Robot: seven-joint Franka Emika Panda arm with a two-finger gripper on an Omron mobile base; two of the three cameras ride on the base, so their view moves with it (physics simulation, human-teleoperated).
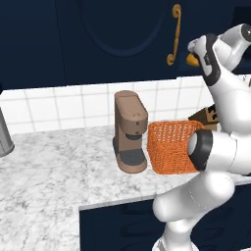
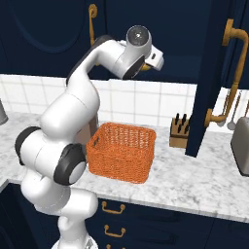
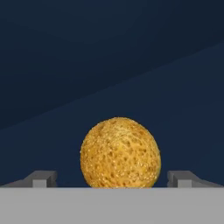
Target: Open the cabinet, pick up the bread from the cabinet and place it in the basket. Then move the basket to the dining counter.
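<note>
The bread (image 3: 120, 153), a round golden roll, lies on the dark floor inside the navy cabinet (image 2: 175, 34), whose door (image 2: 214, 73) is swung open at the right. My gripper (image 3: 113, 178) is open, one fingertip (image 3: 41, 178) on each side of the bread with small gaps. In the left base view a bit of the bread (image 1: 192, 60) shows by my hand. The orange wicker basket (image 2: 121, 151) (image 1: 171, 147) stands on the marble worktop below the hand. The dining counter is out of view.
A brown coffee machine (image 1: 130, 132) stands just left of the basket. A knife block (image 2: 179, 130) and a toaster (image 2: 240, 146) are on the right. A shut navy door with a brass handle (image 1: 174, 34) hangs at the left.
</note>
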